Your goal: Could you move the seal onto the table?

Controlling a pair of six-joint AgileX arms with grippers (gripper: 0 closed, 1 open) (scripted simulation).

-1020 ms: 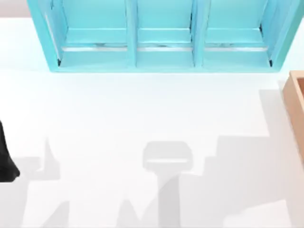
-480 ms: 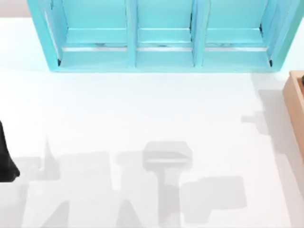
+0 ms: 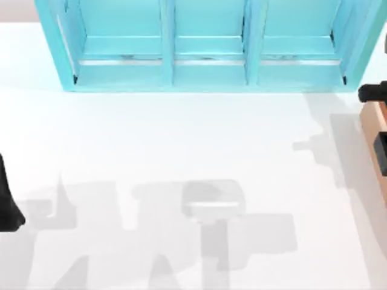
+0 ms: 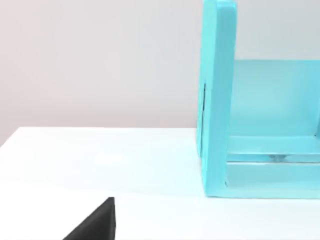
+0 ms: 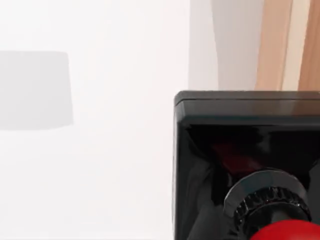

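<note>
Seal [image 5: 250, 165]: seen from the right wrist view, black stepped base and red knob close under the camera, above the white table [image 3: 181, 139] and beside the wooden box [image 3: 375, 130].
Right gripper [image 3: 376, 121]: at the right edge of the top view, over the box's edge; whether its jaws were clamped on the seal could not be told.
Left arm [image 3: 7, 199]: parked at the table's left edge; its jaws could not be told.
Shelf [image 3: 205, 45]: turquoise, at the back of the table.
</note>
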